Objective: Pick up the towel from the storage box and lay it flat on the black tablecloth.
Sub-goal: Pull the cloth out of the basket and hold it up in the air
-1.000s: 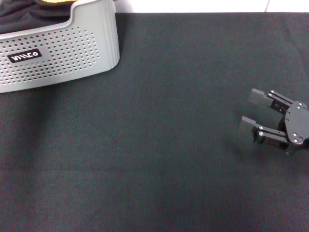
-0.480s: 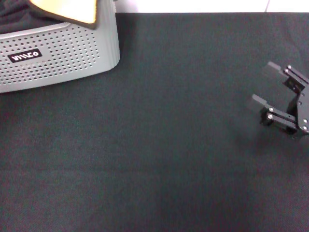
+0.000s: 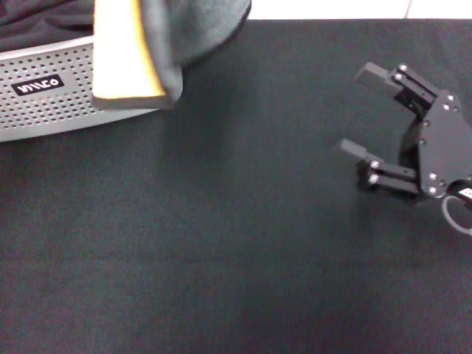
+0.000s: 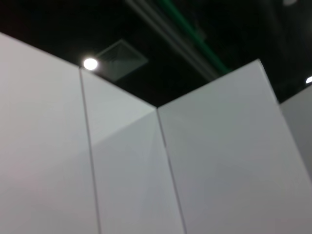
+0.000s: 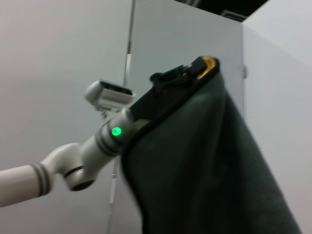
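Since a second ago the towel [image 3: 158, 51] has been lifted clear of the storage box [image 3: 44, 88] by the left gripper [image 5: 183, 75], clamped on its top edge, while the right gripper [image 3: 361, 110], jaws wide and empty, has been raised over the black tablecloth [image 3: 221, 258], so spreading appears next.

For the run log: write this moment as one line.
phase: lifting | towel: hanging over storage box, held by left gripper | right gripper: open above black tablecloth

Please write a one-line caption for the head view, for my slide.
Towel hangs lifted above the storage box, while the open right gripper moves over the black tablecloth.
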